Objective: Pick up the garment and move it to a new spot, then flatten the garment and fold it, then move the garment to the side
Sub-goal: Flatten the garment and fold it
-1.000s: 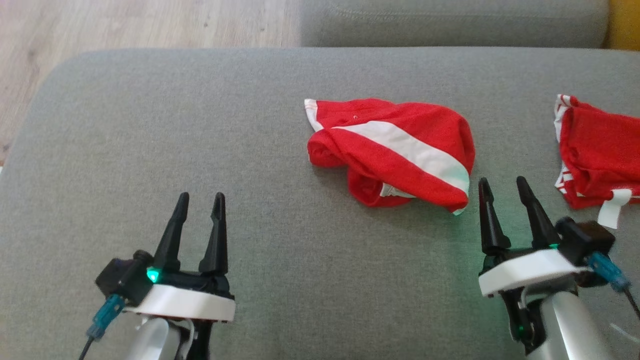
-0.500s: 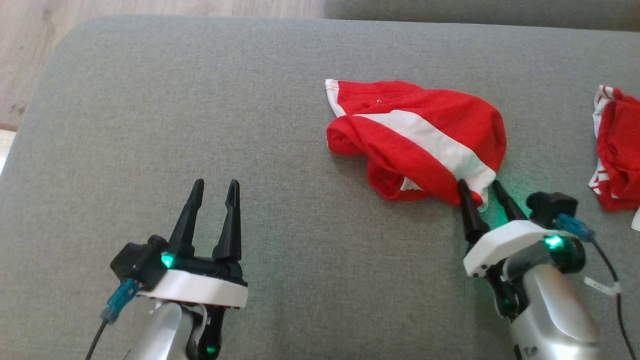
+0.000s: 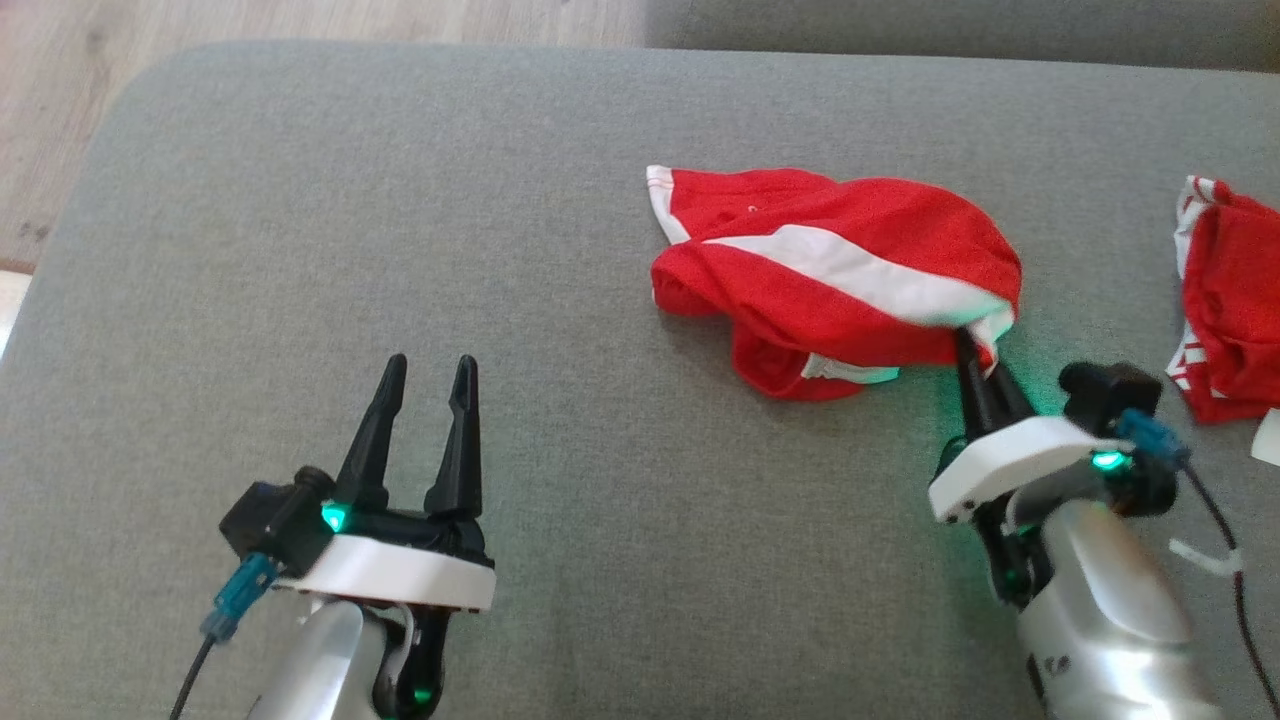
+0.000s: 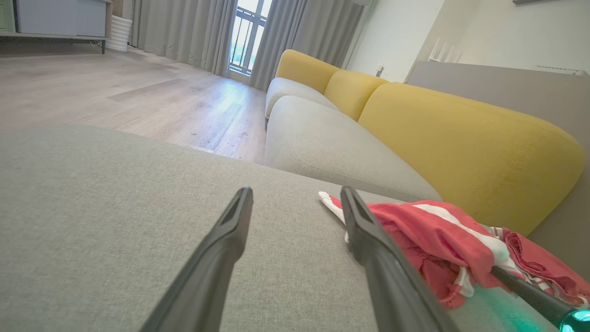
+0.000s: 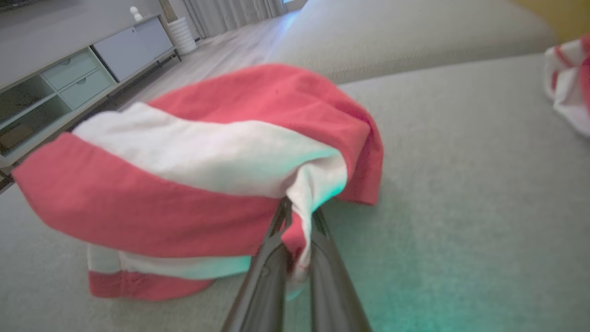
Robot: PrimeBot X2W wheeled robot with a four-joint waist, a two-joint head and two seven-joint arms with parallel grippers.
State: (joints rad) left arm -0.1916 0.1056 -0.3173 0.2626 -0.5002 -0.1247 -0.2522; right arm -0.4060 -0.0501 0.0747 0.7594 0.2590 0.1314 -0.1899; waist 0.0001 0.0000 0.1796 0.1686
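Now, at the left, the left gripper stands above the bare grey cushion. Its two fingers are spread wide and nothing is between them. From this gripper the garment lies to the right and farther away, well apart. In the left wrist view the red cloth begins just behind the right finger and goes off toward the right edge.

In the middle-right of the head view the garment rests crumpled on the cushion. Its long axis goes almost left to right, and the white stripe runs slanted from the far left side down to the near right corner.

At this near right corner is the right gripper. Its fingers are pressed together on the hem, where the stripe ends. The right wrist view makes it plain: the right gripper pinches a small fold of white and red cloth, and the rest of the garment hangs as a bulk to the left and ahead of the fingers. The corner looks a little raised, while the far left part lies on the cushion.

So the right arm is the nearer one and already has the hold. I judge that the lift must pull against the whole length of the cloth, which trails leftward from the pinch, toward the free area.

At the far right lies a second red piece, near the right gripper but apart from it.
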